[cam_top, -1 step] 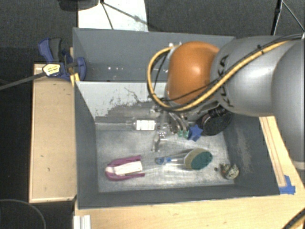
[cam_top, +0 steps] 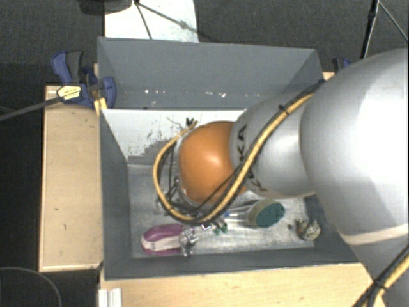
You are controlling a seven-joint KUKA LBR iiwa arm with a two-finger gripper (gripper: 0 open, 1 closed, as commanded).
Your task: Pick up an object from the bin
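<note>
Big silver arm (cam_top: pixel 345 139) sweeps in from the right and takes up most of that side, its bulk hanging over the right half of the grey metal bin (cam_top: pixel 115 190). The bin's far wall stands tall and bare, and its pale, scuffed floor shows along the near side. At the arm's end, the rounded orange cover (cam_top: pixel 204 162) sits low over the middle of the bin floor, a little left of centre. A yellow-and-black cable (cam_top: pixel 255 152) runs down the arm and loops around the cover's left and near edges. The jaws are tucked away under that cover, so released or clenched, I cannot tell.

Down on the floor now. Nearest the cover is a purple and pink thing (cam_top: pixel 161 238), lying flat in the near left part of the bin, with a small shiny metal piece (cam_top: pixel 187 240) at its right end, right under the cable loop. Just right of the cover's near edge there's a round teal cap (cam_top: pixel 268 214) on what looks like a clear tube lying on its side. Over at the near right, apart from the rest, is a small brownish lump (cam_top: pixel 308 230). And a few tiny green bits (cam_top: pixel 220 229) lie between the purple thing and the teal cap
</note>
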